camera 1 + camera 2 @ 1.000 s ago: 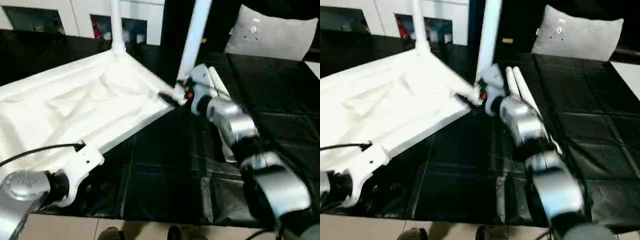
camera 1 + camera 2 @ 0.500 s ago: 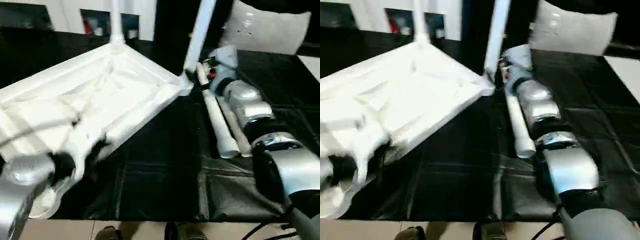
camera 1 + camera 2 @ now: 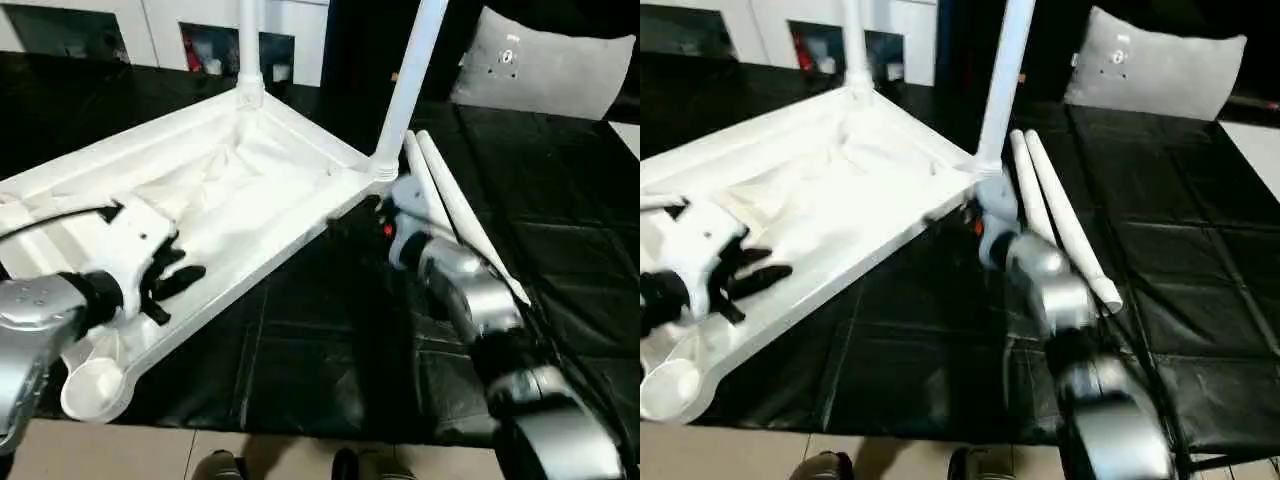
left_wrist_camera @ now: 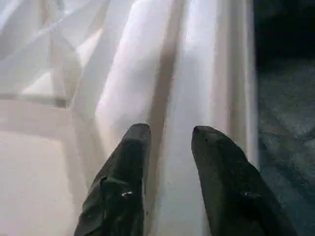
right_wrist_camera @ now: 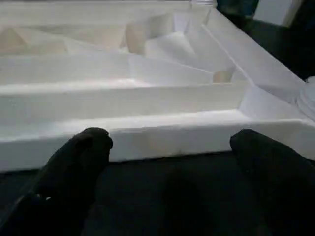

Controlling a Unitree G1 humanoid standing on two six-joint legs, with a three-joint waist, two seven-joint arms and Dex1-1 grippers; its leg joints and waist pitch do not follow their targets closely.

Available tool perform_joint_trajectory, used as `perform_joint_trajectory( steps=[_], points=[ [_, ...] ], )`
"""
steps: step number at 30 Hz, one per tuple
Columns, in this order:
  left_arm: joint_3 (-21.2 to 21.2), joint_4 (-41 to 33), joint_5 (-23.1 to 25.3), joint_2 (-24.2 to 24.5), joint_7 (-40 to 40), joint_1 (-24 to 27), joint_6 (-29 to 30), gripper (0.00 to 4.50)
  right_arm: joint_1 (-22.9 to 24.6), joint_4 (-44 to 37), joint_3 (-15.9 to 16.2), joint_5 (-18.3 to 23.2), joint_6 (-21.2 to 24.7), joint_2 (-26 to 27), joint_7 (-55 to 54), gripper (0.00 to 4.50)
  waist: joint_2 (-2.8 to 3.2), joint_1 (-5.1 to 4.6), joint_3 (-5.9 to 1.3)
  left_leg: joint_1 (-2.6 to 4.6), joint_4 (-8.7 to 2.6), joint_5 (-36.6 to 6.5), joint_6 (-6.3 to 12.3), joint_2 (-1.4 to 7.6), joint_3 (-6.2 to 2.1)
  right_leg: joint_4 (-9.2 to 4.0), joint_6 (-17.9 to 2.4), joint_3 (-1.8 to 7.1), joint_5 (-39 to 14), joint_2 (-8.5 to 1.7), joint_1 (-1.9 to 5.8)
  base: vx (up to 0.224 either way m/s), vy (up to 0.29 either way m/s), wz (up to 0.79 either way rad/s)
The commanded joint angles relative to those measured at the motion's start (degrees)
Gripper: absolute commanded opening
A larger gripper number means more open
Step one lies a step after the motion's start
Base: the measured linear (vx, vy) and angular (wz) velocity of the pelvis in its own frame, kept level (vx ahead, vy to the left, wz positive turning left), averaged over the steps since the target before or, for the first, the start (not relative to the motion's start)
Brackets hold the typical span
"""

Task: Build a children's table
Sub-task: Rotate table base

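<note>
The children's table top (image 3: 230,190) lies upside down on the black mat, ribs facing up. Two white legs stand in its sockets, one at the far corner (image 3: 248,50) and one at the right corner (image 3: 408,85). Two loose legs (image 3: 450,200) lie side by side on the mat to the right. My left gripper (image 3: 180,268) hovers over the top's near rim (image 4: 197,73), fingers apart, nothing between them. The near-left corner socket (image 3: 92,388) is empty. My right gripper (image 3: 365,218) is wide open and faces the top's side edge (image 5: 147,137) just below the right corner.
A grey-white cushion (image 3: 545,75) rests at the back right. White cabinets (image 3: 150,20) line the back. The black mat ends at the near edge, with tan floor (image 3: 120,455) and dark shoes (image 3: 220,465) beyond it.
My left gripper has come up over the top's near rim, and its fingers have narrowed a little. My right gripper has dropped from the right leg's base to the side edge.
</note>
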Motion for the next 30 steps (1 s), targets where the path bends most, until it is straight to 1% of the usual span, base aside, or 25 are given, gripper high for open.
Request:
perform_joint_trajectory(
  steps=[1, 2, 3, 4, 5, 6, 7, 8, 9, 10, 11, 13, 15, 16, 17, 18, 19, 21, 24, 25, 26, 28, 30],
  points=[
    [-1.9, 2.1, 2.8, 1.0, 1.8, -0.8, -1.7, 1.19, 1.9, -4.5, 0.6, -0.8, 3.5, -0.7, -1.4, 4.5, 2.56, -0.09, -5.0, 1.39, -4.21, -12.2, -1.86, 0.65, -0.05, -4.16, -10.4, 2.44, -11.2, -2.76, 3.36, 0.0, 0.0, 0.0],
    [-3.3, 5.1, 5.2, 1.8, 3.2, -1.7, -3.9, 1.12, 4.4, -8.6, 1.3, -1.1, 6.5, -0.6, -2.6, 4.5, 2.42, -0.12, -5.02, 1.35, -4.21, -13.4, -2.14, 0.49, -0.16, -4.46, -9.5, 2.5, -13.3, -2.76, 3.35, 0.0, 0.0, 0.0],
    [-4.1, 7.0, 6.6, 2.3, 3.8, -2.3, -5.2, 1.02, 5.6, -10.5, 1.9, -1.2, 8.0, -0.3, -3.4, 4.5, 2.63, -0.2, -5.28, 1.29, -4.17, -13.4, -2.39, 0.46, -0.29, -4.34, -9.0, 2.56, -13.7, -2.88, 3.44, 0.0, 0.0, 0.0],
    [-4.1, 7.0, 6.6, 2.3, 3.8, -2.3, -5.2, 0.91, 5.6, -10.5, 1.9, -1.2, 8.0, -0.3, -3.4, 4.5, 2.53, -0.23, -5.22, 1.19, -4.2, -13.2, -2.34, 0.37, -0.32, -4.56, -8.6, 2.56, -14.1, -2.77, 3.39, 0.0, 0.0, 0.0],
    [-4.8, 9.1, 7.8, 2.7, 4.5, -3.1, -6.5, 0.81, 6.4, -11.7, 2.5, -1.6, 8.9, 0.1, -4.1, 4.5, 2.66, -0.26, -5.38, 1.21, -4.16, -13.3, -2.51, 0.33, -0.43, -4.49, -8.5, 2.54, -14.3, -2.81, 3.33, 0.0, 0.0, 0.0],
    [-5.3, 10.7, 8.7, 2.9, 5.1, -3.7, -7.5, 0.81, 7.1, -13.0, 3.0, -2.0, 10.0, 0.4, -4.6, 4.5, 2.65, -0.38, -5.37, 1.08, -4.22, -13.5, -2.67, 0.35, -0.5, -4.46, -8.7, 2.51, -14.3, -2.83, 3.34, 0.0, 0.0, 0.0],
    [-5.7, 12.4, 9.7, 3.0, 6.0, -4.5, -8.5, 0.73, 7.4, -13.5, 3.5, -2.5, 10.7, 0.9, -5.3, 4.5, 2.71, -0.33, -5.38, 1.12, -4.2, -13.6, -2.7, 0.29, -0.51, -4.56, -8.6, 2.5, -14.6, -2.8, 3.29, 0.0, 0.0, 0.0],
    [-6.0, 13.8, 10.3, 3.0, 6.8, -5.2, -9.3, 0.66, 7.7, -14.1, 4.0, -3.1, 11.9, 1.5, -6.0, 4.5, 2.74, -0.55, -5.48, 1.04, -4.22, -13.8, -2.96, 0.32, -0.62, -4.33, -8.9, 2.51, -14.4, -2.87, 3.4, 0.0, 0.0, 0.0],
    [-6.5, 15.2, 11.2, 3.2, 7.4, -5.8, -10.0, 0.57, 7.8, -14.5, 4.3, -3.5, 12.9, 1.9, -6.6, 4.5, 2.83, -0.51, -5.47, 1.21, -4.16, -14.2, -2.94, 0.27, -0.56, -4.56, -8.8, 2.53, -14.7, -2.79, 3.15, 0.0, 0.0, 0.0],
    [-7.3, 17.2, 12.4, 3.8, 8.0, -6.6, -11.3, 0.46, 7.9, -14.8, 5.0, -4.0, 13.9, 2.2, -6.8, 4.5, 2.78, -0.62, -5.54, 1.16, -4.17, -14.3, -3.04, 0.3, -0.63, -4.35, -8.9, 2.53, -14.4, -2.86, 3.26, 0.0, 0.0, 0.0],
    [-7.9, 19.0, 13.5, 4.3, 8.4, -7.4, -12.5, 0.38, 8.0, -15.0, 5.7, -4.4, 14.7, 2.2, -7.0, 4.5, 2.8, -0.55, -5.56, 1.28, -4.12, -14.5, -2.96, 0.25, -0.58, -4.52, -8.8, 2.57, -14.8, -2.83, 3.16, 0.0, 0.0, 0.0],
    [-8.9, 22.4, 15.0, 5.1, 8.5, -8.6, -14.5, 0.23, 7.8, -14.3, 6.5, -4.9, 15.3, 2.5, -7.6, 4.5, 3.11, -0.46, -5.64, 1.26, -4.13, -13.8, -3.08, 0.25, -0.69, -4.41, -9.0, 2.56, -13.4, -2.82, 3.21, 0.0, 0.0, 0.0],
    [-10.4, 25.9, 16.3, 6.3, 7.5, -9.5, -16.1, 0.05, 7.3, -12.9, 6.7, -5.2, 15.0, 3.3, -8.4, 4.5, 3.07, -0.4, -5.88, 1.26, -4.04, -12.5, -3.27, 0.24, -0.65, -4.08, -9.5, 2.61, -10.9, -2.93, 3.35, 0.0, 0.0, 0.0],
    [-11.1, 26.8, 16.6, 6.8, 6.6, -9.5, -16.2, 0.05, 7.0, -12.2, 6.7, -5.2, 14.6, 3.8, -8.6, 4.5, 3.62, -0.33, -5.9, 1.3, -4.01, -12.4, -3.36, 0.21, -0.7, -3.99, -9.7, 2.61, -10.4, -2.98, 3.29, 0.0, 0.0, 0.0],
    [-11.9, 27.1, 16.8, 7.5, 5.3, -9.4, -16.0, 0.05, 6.8, -11.6, 6.7, -5.1, 14.2, 4.3, -8.8, 4.5, 3.48, -0.42, -5.98, 1.29, -4.04, -12.3, -3.5, 0.28, -0.7, -3.88, -10.1, 2.58, -9.4, -2.99, 3.32, 0.0, 0.0, 0.0],
    [-12.7, 26.8, 16.2, 8.2, 3.2, -9.1, -15.4, 0.05, 6.5, -10.6, 6.6, -4.7, 13.7, 5.2, -8.8, 4.5, 3.69, -0.38, -6.09, 1.31, -4.02, -11.8, -3.68, 0.32, -0.71, -3.65, -10.6, 2.6, -8.1, -3.02, 3.43, 0.0, 0.0, 0.0],
    [-12.8, 26.8, 16.0, 8.3, 2.7, -9.0, -15.3, 0.05, 6.4, -10.3, 6.5, -4.6, 13.5, 5.4, -8.8, 4.5, 3.68, -0.37, -6.08, 1.33, -4.03, -11.8, -3.72, 0.35, -0.68, -3.68, -11.0, 2.6, -7.6, -3.06, 3.34, 0.0, 0.0, 0.0],
    [-13.3, 26.6, 14.9, 8.5, 0.7, -8.6, -15.0, 0.05, 5.9, -8.8, 6.3, -4.3, 12.7, 6.4, -9.0, 4.5, 3.77, -0.33, -6.13, 1.35, -3.98, -11.8, -3.78, 0.36, -0.59, -3.54, -12.0, 2.62, -6.5, -3.09, 3.43, 0.0, 0.0, 0.0],
    [-14.4, 25.9, 12.0, 8.4, -4.8, -8.6, -16.1, 0.05, 4.7, -5.1, 6.3, -4.6, 11.5, 7.5, -9.9, 4.5, 3.72, -0.29, -6.06, 1.37, -4.05, -12.4, -4.04, 0.34, -0.58, -3.58, -12.3, 2.6, -7.3, -3.13, 3.48, 0.0, 0.0, 0.0],
    [-15.1, 25.4, 10.0, 8.2, -8.7, -8.8, -17.8, 0.05, 4.1, -2.9, 5.9, -4.3, 11.1, 8.4, -10.1, 4.5, 3.67, -0.27, -6.01, 1.37, -4.06, -12.7, -3.92, 0.29, -0.59, -3.72, -12.3, 2.64, -7.9, -3.23, 3.47, 0.0, 0.0, 0.0],
    [-15.1, 25.4, 10.0, 8.2, -8.8, -8.8, -17.8, 0.05, 4.0, -2.8, 5.9, -4.3, 11.1, 8.4, -10.2, 4.5, 3.69, -0.23, -5.99, 1.46, -4.08, -13.1, -4.09, 0.32, -0.56, -3.75, -12.3, 2.68, -8.7, -3.28, 3.39, 0.0, 0.0, 0.0],
    [-15.6, 22.9, 5.5, 8.0, -14.6, -8.8, -15.9, 0.05, 3.2, 0.7, 5.9, -4.5, 10.1, 9.3, -10.5, 4.5, 3.74, -0.27, -6.06, 1.51, -4.13, -13.6, -4.34, 0.49, -0.5, -3.52, -12.2, 2.69, -8.5, -3.23, 3.38, 0.0, 0.0, 0.0],
    [-16.1, 20.4, 2.5, 8.0, -18.4, -8.6, -14.5, 0.05, 2.8, 2.4, 6.4, -5.0, 9.4, 9.7, -10.5, 4.5, 3.73, -0.06, -6.02, 1.59, -4.14, -13.1, -4.51, 0.5, -0.47, -3.57, -12.4, 2.69, -8.5, -3.37, 3.34, 0.0, 0.0, 0.0]
  ],
)
